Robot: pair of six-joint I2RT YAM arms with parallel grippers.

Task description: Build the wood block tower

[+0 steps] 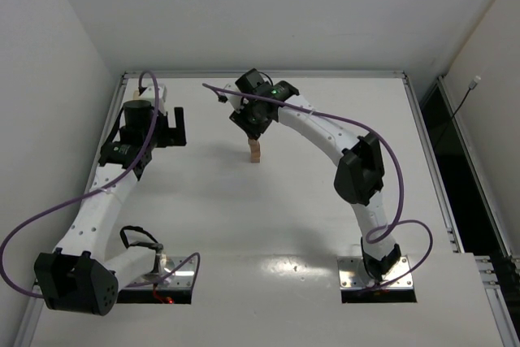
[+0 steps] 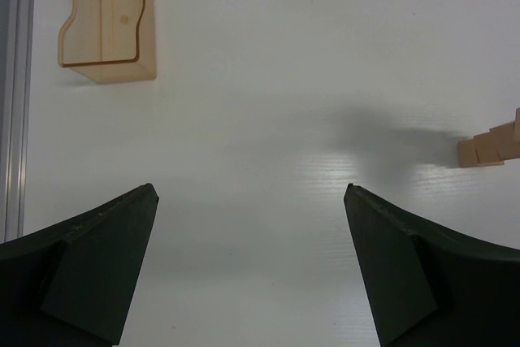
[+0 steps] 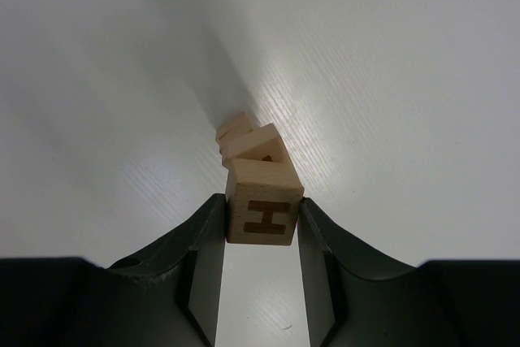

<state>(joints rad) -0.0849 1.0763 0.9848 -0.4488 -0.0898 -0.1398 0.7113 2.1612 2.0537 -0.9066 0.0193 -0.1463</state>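
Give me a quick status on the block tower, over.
Right gripper shut on the top block, over the wood block tower. Left gripper open, empty, off to the side. Tan box well clear; nothing in the way.

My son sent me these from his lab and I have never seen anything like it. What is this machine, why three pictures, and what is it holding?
These are two white robot arms bolted at the near edge of a white table. One picture looks down from above; the other two come from small cameras on each arm's wrist, so you see its own dark fingers at the bottom.

The right gripper is closed on a small wooden block marked H, at the top of a thin wood block tower near the table's middle. The blocks beneath look slightly twisted against each other.

The left gripper stands wide open, holding nothing. Its camera also shows a pale translucent tan box lying on the table.
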